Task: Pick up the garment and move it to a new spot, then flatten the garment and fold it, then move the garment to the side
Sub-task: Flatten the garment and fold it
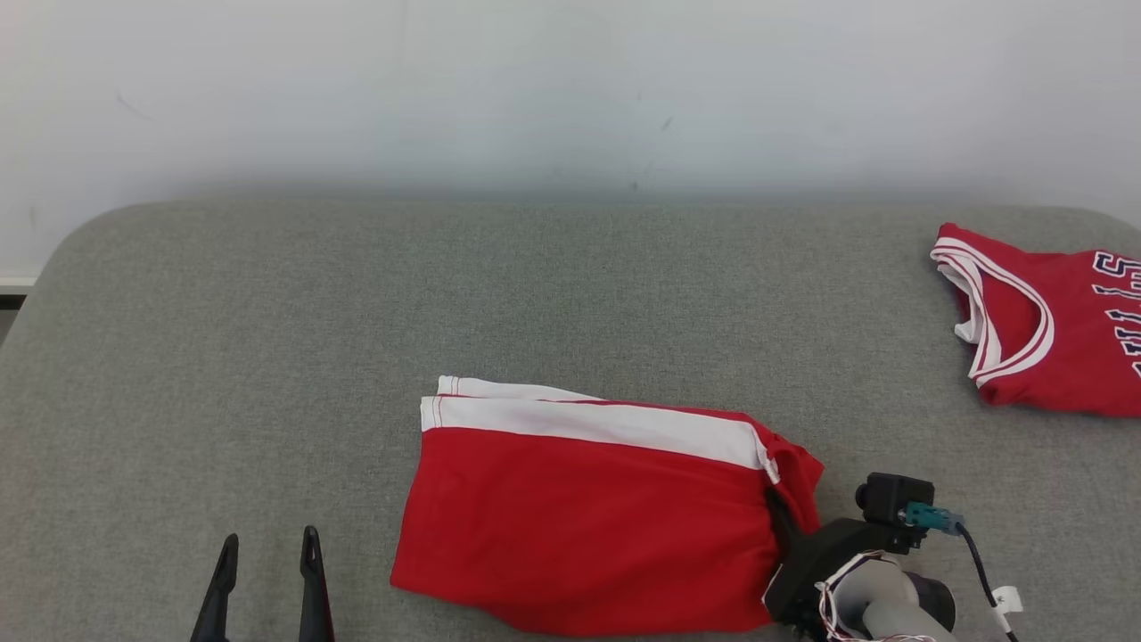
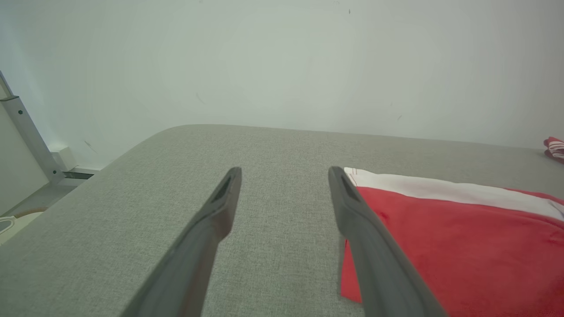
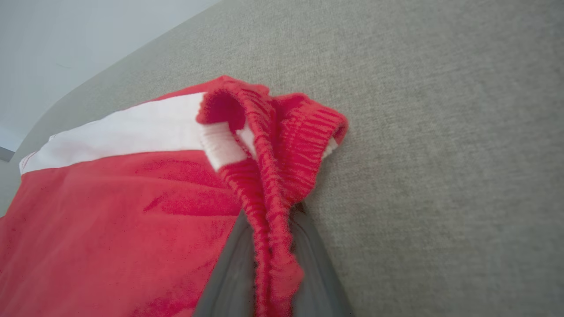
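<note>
The right gripper [image 1: 784,526] clamps the elastic waistband [image 3: 269,176] of the folded red shorts [image 1: 579,517] on the grey upholstered surface [image 1: 535,285]; the left gripper [image 1: 269,537] hovers nearby, fingers spread apart

The head view looks forward and down from above onto the grey fabric-covered tabletop [image 1: 267,339], facing the pale wall [image 1: 570,89] behind it. The left wrist view sits low over the same surface, looking along the left claw [image 2: 285,171] toward that wall. The right wrist view is very near the ribbed waistband of the red-and-white shorts [image 3: 110,198]. All three views share those shorts and the tabletop.
</note>
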